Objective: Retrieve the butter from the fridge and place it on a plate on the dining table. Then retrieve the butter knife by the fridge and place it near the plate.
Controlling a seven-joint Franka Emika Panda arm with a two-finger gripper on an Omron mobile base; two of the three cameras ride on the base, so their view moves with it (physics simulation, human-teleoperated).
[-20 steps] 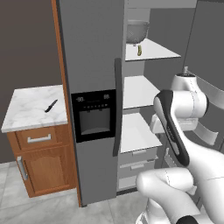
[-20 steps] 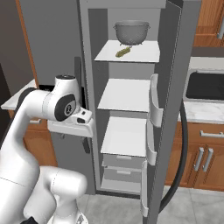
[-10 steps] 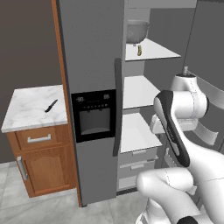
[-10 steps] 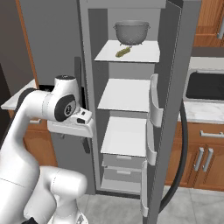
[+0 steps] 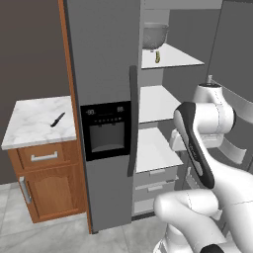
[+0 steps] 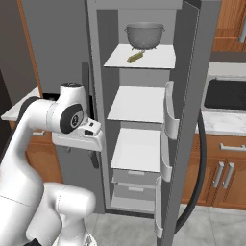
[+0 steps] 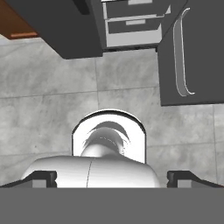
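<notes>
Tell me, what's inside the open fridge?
Inside the tall grey fridge, the top white shelf holds a grey metal bowl and a small yellow-olive butter stick. Lower shelves look bare; the drawers hide their contents.

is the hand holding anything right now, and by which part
Nothing is held. The hand is open and empty, pointing down at the floor; the butter lies on the fridge's top shelf.

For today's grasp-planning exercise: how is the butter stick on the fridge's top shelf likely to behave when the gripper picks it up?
The butter is a small slim stick lying flat on the top shelf, so it is probably light and unlikely to tip. It looks narrow, so open jaws may nudge it sideways before closing. The colander sits close behind, so a push could slide the stick against it.
</notes>
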